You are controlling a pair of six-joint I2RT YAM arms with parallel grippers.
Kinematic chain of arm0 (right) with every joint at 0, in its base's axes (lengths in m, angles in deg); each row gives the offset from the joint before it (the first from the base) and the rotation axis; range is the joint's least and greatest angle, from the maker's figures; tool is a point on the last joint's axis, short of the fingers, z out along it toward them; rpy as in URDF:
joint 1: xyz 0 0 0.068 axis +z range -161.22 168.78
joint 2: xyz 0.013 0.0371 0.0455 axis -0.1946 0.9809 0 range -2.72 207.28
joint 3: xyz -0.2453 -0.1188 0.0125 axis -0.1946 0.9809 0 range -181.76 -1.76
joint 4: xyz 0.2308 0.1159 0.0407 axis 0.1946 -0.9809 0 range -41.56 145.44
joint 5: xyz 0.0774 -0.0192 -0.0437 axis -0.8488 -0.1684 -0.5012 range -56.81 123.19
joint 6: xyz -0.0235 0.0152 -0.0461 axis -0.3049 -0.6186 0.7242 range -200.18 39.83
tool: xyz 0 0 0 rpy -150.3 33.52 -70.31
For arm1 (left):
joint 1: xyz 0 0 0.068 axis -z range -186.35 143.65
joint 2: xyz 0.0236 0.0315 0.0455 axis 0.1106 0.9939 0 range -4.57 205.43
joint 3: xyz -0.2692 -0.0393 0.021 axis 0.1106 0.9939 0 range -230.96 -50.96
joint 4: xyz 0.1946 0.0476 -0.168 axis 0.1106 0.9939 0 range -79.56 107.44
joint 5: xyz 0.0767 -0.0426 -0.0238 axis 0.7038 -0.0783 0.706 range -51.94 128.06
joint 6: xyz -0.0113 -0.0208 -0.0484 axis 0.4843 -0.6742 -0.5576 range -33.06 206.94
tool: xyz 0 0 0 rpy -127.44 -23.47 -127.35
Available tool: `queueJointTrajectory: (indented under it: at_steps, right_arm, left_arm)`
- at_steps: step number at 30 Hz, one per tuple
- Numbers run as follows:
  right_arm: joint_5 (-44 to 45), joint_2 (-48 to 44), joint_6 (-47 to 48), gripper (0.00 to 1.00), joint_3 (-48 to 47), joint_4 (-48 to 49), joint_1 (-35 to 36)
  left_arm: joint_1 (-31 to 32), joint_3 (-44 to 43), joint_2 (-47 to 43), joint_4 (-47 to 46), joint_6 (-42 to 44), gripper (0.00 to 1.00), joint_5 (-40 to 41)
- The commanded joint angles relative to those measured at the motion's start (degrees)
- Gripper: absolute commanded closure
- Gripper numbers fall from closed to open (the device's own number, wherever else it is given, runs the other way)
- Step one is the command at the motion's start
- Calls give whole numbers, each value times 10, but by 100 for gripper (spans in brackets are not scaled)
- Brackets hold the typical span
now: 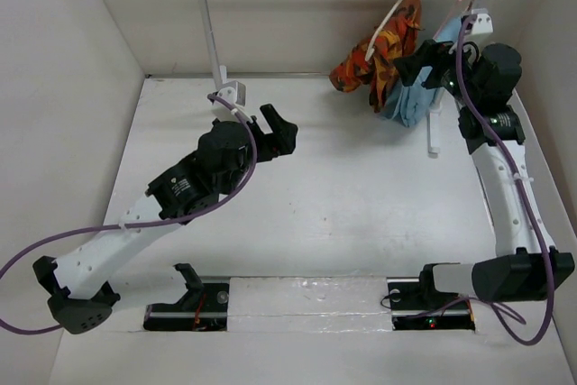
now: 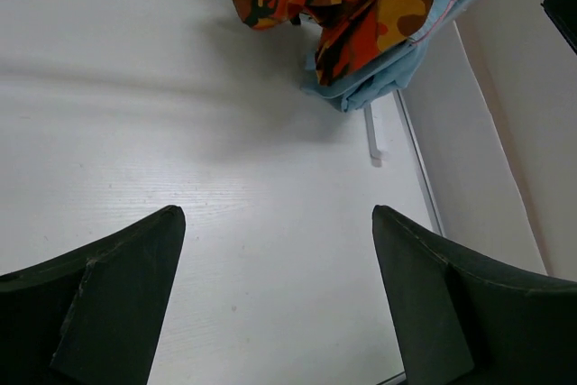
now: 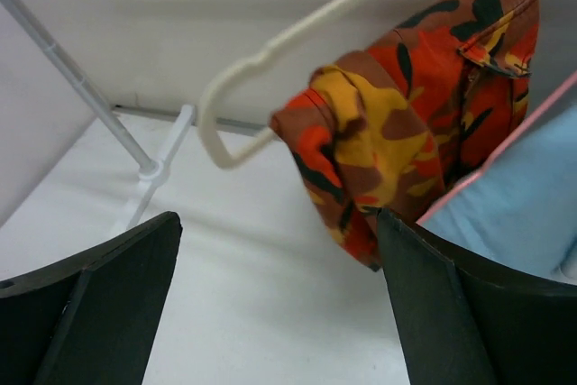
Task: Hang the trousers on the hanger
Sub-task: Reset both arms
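No writing, label, brand, number or sign can be read in any of the three views.

the table (image 1: 361,187) is lit brightly and evenly from above, and its white surface shows as a muted light grey. soft, blurred shadows are cast beneath the left arm (image 1: 194,178) and the trousers (image 1: 397,38). a faint glare is seen on the glossy strip (image 1: 315,293) at the near edge. in the wrist views the dark fingers (image 2: 108,304) are left underexposed and slightly soft, while the trousers are blurred in the right one.
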Motion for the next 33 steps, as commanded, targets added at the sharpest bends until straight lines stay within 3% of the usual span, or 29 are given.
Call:
queueJointTrajectory:
  at_steps: [1, 3, 4, 5, 6, 7, 11, 12, 13, 16, 17, 19, 20, 22, 23, 27, 33]
  right_arm:
    - [-24, -43, 36, 7, -18, -50, -12]
    - [-10, -78, 36, 19, 7, -41, -12]
    - [5, -87, 36, 33, 14, -35, -18]
    - [3, -89, 29, 75, 5, -32, -36]
    - [3, -89, 29, 76, 5, -32, -36]
    - [-29, -73, 23, 98, -7, -34, -45]
    - [-60, -52, 27, 100, -65, -58, -53]
    - [-58, -59, 27, 100, -58, -60, -47]
    - [-56, -67, 28, 99, -46, -60, -47]
    - [-70, -110, 33, 78, 32, -74, -30]
    - [-71, -144, 36, 59, 59, -87, -22]
    - [-61, -185, 44, 40, 150, -96, 8]
    - [-49, -208, 44, 26, 181, -109, 21]
    - [4, -271, 43, 16, 235, -136, 53]
    - [18, -291, 41, 4, 279, -172, 62]
    - [90, -376, 53, 0, 357, -303, 96]
    - [165, -454, 46, 0, 411, -386, 102]
  left_arm:
    - [-3, -13, 8, -3, 16, 20, 9]
    - [-3, -15, 11, -3, 17, 27, 5]
    - [-3, -14, 16, -2, 16, 34, 4]
    - [-3, -11, 18, -3, 13, 38, -1]
    - [-3, -11, 18, -3, 12, 38, -5]
    - [-3, -5, 21, -4, 11, 46, -8]
    - [-3, 3, 24, -3, 7, 79, -29]
    - [-3, 1, 27, 1, 7, 79, -34]
    - [-3, -5, 40, 11, 6, 76, -36]
    - [-3, -15, 60, 57, 3, 64, -34]
    - [-3, -12, 59, 66, 1, 62, -33]
    - [-3, 9, 45, 71, -2, 54, -31]
    - [-3, 17, 39, 69, 0, 54, -32]
    - [-3, 52, 11, 60, 6, 43, -40]
    - [-3, 67, 2, 48, 7, 40, -40]
    - [-3, 136, -36, 20, -2, 32, -59]
    - [-3, 198, -55, -10, -42, 31, -81]
